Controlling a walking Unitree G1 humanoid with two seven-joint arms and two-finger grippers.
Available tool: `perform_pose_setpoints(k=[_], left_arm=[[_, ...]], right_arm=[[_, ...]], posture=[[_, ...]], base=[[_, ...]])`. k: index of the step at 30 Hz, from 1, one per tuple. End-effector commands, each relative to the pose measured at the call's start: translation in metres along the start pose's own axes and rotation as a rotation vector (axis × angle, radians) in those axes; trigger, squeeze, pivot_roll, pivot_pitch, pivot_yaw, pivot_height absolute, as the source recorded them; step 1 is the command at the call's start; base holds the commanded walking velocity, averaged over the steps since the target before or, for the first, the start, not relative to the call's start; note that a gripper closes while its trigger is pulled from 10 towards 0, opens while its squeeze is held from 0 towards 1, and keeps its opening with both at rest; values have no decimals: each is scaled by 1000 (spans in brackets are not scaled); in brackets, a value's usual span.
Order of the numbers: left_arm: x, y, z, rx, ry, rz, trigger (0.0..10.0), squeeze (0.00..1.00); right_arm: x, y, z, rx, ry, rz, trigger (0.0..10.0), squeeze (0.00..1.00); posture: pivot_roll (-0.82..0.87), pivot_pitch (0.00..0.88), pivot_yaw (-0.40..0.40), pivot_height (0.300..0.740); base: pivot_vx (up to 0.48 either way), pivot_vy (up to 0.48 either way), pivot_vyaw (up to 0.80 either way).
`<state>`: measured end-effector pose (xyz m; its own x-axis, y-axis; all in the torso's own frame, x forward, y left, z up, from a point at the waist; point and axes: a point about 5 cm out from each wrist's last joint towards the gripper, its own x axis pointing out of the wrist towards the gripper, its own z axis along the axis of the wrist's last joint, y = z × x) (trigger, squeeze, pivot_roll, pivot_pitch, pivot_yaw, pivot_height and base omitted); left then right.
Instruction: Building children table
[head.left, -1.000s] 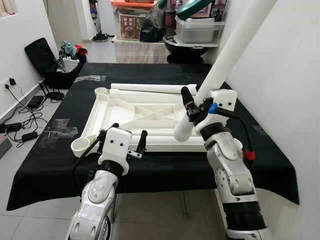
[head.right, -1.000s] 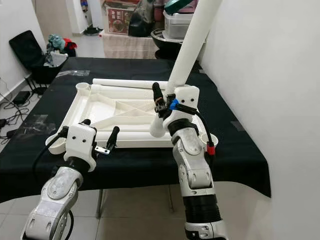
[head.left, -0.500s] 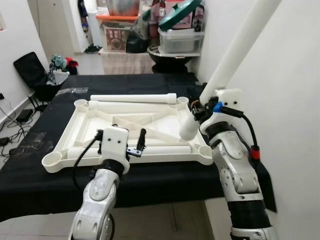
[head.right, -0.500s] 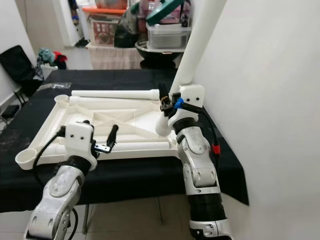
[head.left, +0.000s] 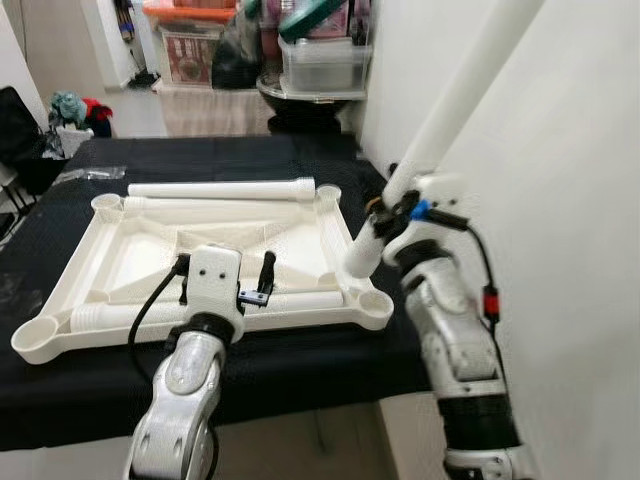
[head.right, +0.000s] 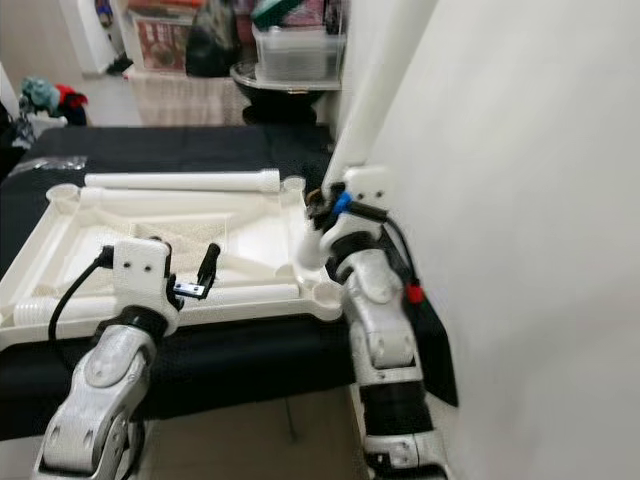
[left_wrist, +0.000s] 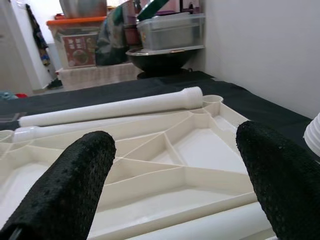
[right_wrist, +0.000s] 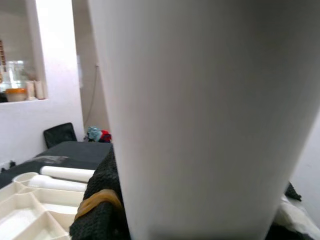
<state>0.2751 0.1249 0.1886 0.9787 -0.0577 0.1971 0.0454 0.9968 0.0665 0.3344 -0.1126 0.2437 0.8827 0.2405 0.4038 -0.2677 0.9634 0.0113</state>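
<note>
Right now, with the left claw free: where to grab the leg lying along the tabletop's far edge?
Take the far leg mid-shaft from above, fingers straddling it across its length. It lies flat on the upturned tabletop; its flared end is wider. The left claw is open.

**Both arms raised, right one gripping, left one open**

Your right arm (head.left: 455, 350) rises near-vertical from the elbow, wrist bent inward, and its right gripper (head.left: 385, 212) is clamped around what it holds, one black finger (right_wrist: 97, 200) pressed flat against it. Your left arm (head.left: 180, 390) reaches forward and up. The left gripper (head.left: 225, 282) hangs level, its two black fingers (left_wrist: 70, 185) spread wide apart with nothing between them.
</note>
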Motion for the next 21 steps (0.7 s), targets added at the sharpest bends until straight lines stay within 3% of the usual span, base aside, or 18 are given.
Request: perform_pose_setpoints(k=[1, 14, 19, 21], left_arm=[[-2, 1, -5, 4, 24, 1, 10000, 0], [-2, 0, -4, 5, 25, -6, 10000, 0], [-3, -1, -4, 4, 26, -14, 10000, 0], [-4, -3, -6, 1, 37, -37, 10000, 0]], right_arm=[[1, 1, 2, 2, -8, 7, 10000, 0], [5, 4, 2, 15, 4, 28, 10000, 0], [8, 2, 1, -7, 15, 22, 10000, 0], [18, -6, -5, -76, 82, -20, 10000, 0]], posture=[[38, 0, -54, 740], [39, 0, -57, 740], [40, 0, -55, 740], [39, 0, -55, 740]], base=[[0, 0, 0], [0, 0, 0], [0, 0, 0], [0, 0, 0]])
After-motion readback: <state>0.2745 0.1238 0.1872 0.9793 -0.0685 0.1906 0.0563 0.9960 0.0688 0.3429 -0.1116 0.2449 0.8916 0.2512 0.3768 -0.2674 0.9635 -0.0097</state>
